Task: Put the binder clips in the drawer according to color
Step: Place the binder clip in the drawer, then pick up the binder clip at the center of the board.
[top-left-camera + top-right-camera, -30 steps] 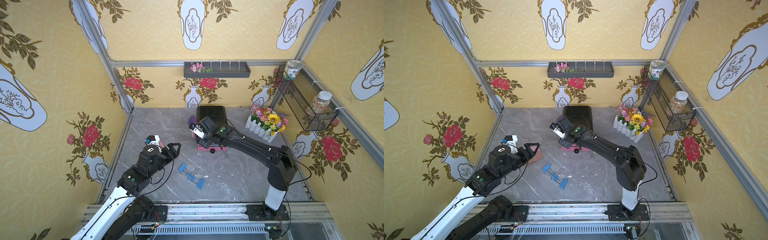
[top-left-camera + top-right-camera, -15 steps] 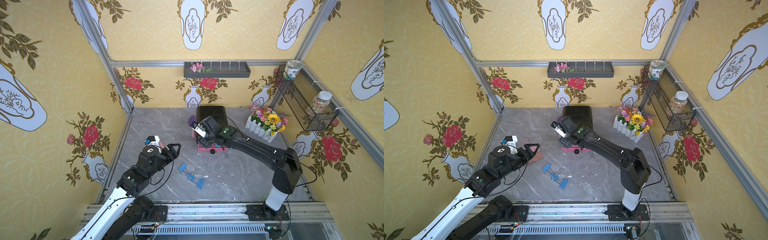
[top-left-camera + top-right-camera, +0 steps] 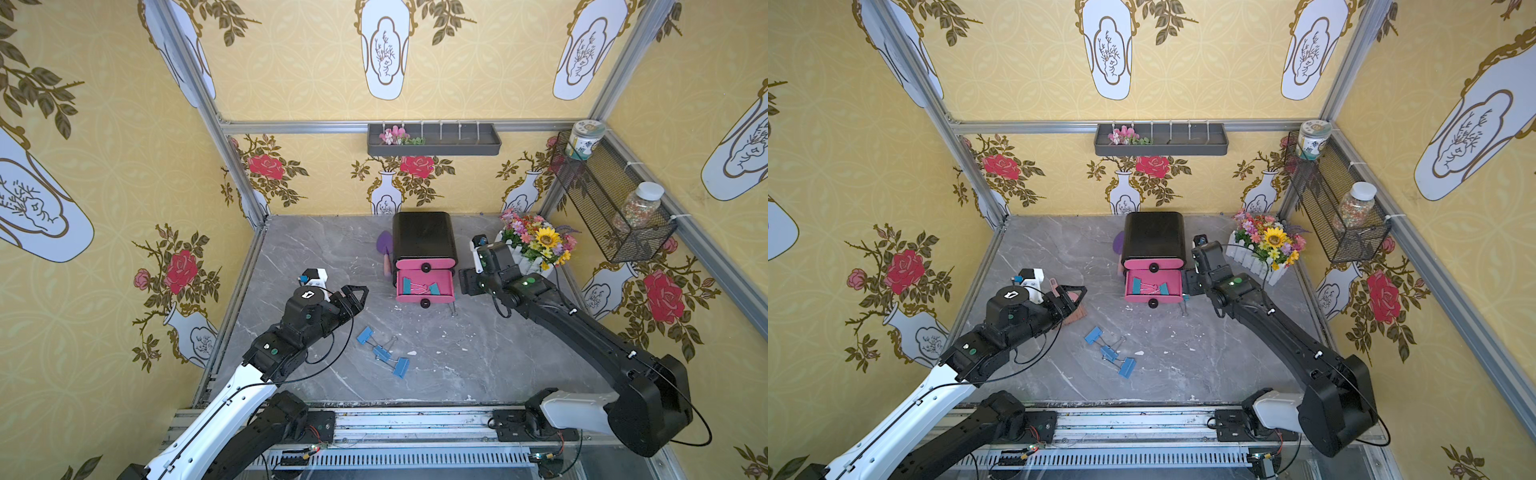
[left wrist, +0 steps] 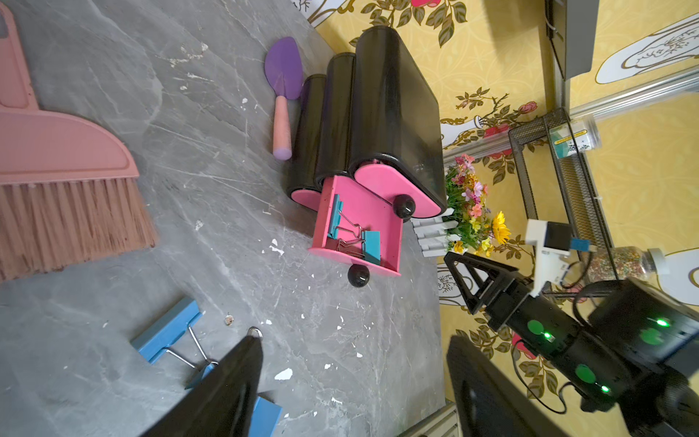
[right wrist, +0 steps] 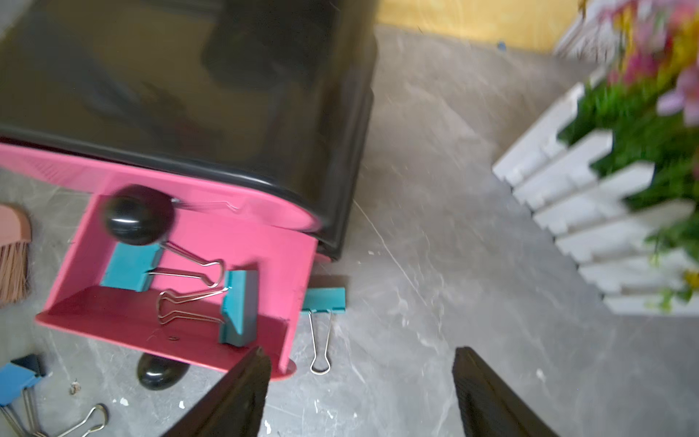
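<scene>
Trowel point(image 4: 283, 72) beside drawer point(image 4: 393, 94) (open), broom point(image 4: 68, 181), flowers point(image 3: 536, 241)

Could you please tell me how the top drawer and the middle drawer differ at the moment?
The top drawer is shut, while the middle drawer is pulled out. The top drawer's inside is hidden, while the middle drawer shows two teal clips lying in it. Both are pink, each with a round black knob.

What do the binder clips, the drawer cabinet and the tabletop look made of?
Binder clips: painted sheet metal, matte teal or blue, with shiny bare wire handles. Cabinet shell: glossy black, likely plastic; it mirrors light. Open drawer: matte pink moulded plastic, probably. Tabletop: grey marble-look veining, stone or laminate; cannot tell.
</scene>
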Tool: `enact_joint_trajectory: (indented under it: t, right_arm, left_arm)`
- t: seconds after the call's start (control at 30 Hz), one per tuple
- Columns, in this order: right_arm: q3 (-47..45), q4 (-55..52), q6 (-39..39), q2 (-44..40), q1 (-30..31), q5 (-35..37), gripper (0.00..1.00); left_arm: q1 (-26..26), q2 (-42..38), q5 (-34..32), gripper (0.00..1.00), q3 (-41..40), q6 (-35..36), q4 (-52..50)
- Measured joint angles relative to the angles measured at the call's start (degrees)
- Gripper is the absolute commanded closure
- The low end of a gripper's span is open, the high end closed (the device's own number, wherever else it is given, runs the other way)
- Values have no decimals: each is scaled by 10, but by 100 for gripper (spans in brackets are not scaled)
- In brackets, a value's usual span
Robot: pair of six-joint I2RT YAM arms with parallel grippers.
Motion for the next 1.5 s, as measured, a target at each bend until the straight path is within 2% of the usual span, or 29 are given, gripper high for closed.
enact_joint_trajectory:
  t: [0.13, 0.23, 0.5, 0.67, 0.83, 1.33, 1.5]
  right_arm:
    - [-45, -21, 74, 4, -66, -41, 11]
    - [-65, -25, 110, 35, -80, -65, 7]
    - [-71, -19, 157, 124, -57, -86, 2]
    - [-51, -9, 162, 180, -20, -57, 0]
    - [-45, -7, 172, 211, 5, -25, 3]
    - [-51, 35, 199, 231, 9, 12, 3]
    - [-77, 25, 217, 199, 10, 16, 1]
  left_arm:
    - [0, 3, 9, 18, -6, 0, 15]
    - [1, 3, 16, 18, -12, -2, 26]
    - [1, -8, 20, 18, -28, -5, 37]
    - [1, -16, 20, 18, -34, -6, 37]
    - [1, -20, 20, 18, -37, -7, 36]
    - [1, -27, 20, 18, -40, -15, 33]
    - [1, -26, 20, 18, -40, -15, 33]
